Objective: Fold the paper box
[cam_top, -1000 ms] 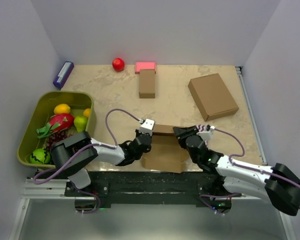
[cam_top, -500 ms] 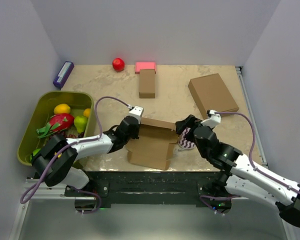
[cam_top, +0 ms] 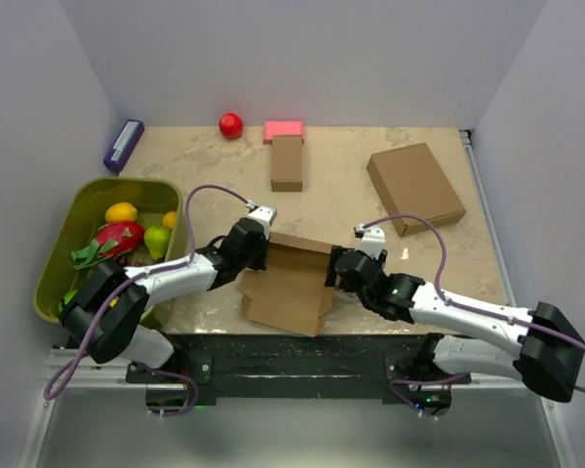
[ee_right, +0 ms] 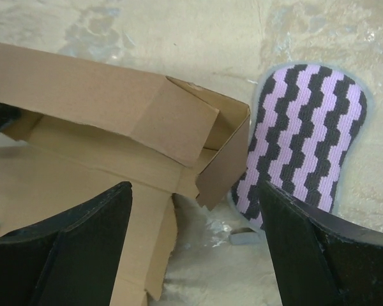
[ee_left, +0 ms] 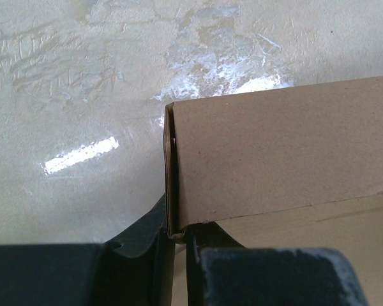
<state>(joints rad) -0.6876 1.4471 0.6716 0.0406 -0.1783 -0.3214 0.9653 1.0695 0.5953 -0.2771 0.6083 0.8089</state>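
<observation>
The paper box is a brown die-cut cardboard sheet, partly folded, near the table's front edge between the arms. Its far wall stands upright. My left gripper is shut on the far left corner of that wall; the left wrist view shows the folded edge pinched between the jaws. My right gripper is open at the box's right end. In the right wrist view its fingers straddle the raised side flap, without touching it.
A purple and black zigzag sponge pad lies right of the box. At the back are a narrow brown box, a larger brown box, a pink block and a red ball. A green fruit bin is at left.
The right gripper has moved a little toward the front, at the box's right end. The left gripper has carried its corner a little left and away. The box has shifted left and its far wall stands higher.
</observation>
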